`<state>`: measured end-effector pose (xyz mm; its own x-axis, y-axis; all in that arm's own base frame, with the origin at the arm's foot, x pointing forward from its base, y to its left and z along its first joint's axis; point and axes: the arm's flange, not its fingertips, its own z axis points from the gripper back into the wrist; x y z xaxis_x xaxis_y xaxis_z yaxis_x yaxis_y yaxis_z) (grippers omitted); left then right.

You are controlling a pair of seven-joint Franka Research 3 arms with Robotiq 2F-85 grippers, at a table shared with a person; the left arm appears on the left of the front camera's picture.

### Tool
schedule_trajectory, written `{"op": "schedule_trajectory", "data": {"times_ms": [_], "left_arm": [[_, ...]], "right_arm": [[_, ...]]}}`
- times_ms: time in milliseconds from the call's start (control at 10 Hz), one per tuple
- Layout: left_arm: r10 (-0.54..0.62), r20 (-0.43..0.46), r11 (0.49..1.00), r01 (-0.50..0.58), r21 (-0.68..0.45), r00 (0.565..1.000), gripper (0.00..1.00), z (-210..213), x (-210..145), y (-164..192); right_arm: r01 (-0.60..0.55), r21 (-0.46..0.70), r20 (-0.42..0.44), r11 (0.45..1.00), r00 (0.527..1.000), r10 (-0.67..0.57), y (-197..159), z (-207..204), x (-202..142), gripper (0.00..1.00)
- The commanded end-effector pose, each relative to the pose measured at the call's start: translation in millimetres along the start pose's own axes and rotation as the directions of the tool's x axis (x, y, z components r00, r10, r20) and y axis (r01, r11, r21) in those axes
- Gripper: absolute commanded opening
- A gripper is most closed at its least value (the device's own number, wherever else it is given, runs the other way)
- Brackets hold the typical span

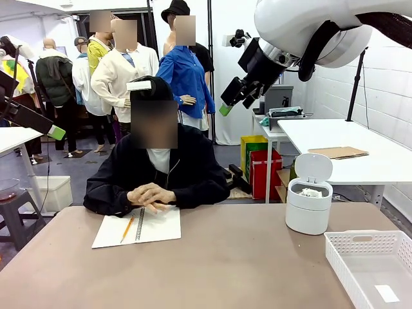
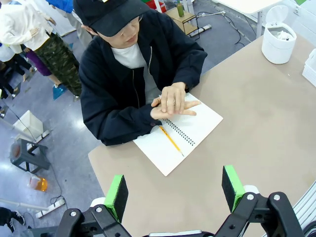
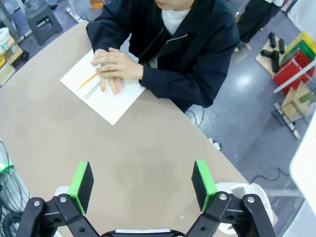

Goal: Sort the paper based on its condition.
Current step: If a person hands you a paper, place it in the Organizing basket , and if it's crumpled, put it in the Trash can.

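the round tan table (image 1: 225, 270) bears, from large to small, a white perforated plastic tray (image 1: 370, 264) at 4 o'clock, a white spiral-bound notebook (image 1: 138, 226) at 10 o'clock under the person's folded hands (image 1: 149, 195), and a white cylindrical lidded bin (image 1: 309, 205) at 2 o'clock. the crumpled white paper wad (image 1: 310, 192) lies inside that bin (lumpy, no clear long axis or heading). the left gripper (image 2: 175, 190) and right gripper (image 3: 143, 180) hang released, holding nothing. judged best: wait high until paper is offered.
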<state>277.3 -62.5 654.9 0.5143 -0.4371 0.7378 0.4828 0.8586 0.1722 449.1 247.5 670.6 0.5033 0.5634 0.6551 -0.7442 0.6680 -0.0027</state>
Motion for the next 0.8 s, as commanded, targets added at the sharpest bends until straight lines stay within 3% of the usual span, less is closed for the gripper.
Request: {"op": "schedule_trajectory", "data": {"times_ms": [0,700], "left_arm": [[0.002,-0.005,1.000,-0.003,-0.005,1.000,1.00,1.0,-1.5,0.5],[0.002,-0.005,1.000,-0.003,-0.005,1.000,1.00,1.0,-1.5,0.5]], "right_arm": [[-0.009,0.006,-0.005,1.000,1.000,0.009,-1.8,1.0,-0.9,1.00],[-0.009,0.006,-0.005,1.000,1.000,0.009,-1.8,1.0,-0.9,1.00]]}}
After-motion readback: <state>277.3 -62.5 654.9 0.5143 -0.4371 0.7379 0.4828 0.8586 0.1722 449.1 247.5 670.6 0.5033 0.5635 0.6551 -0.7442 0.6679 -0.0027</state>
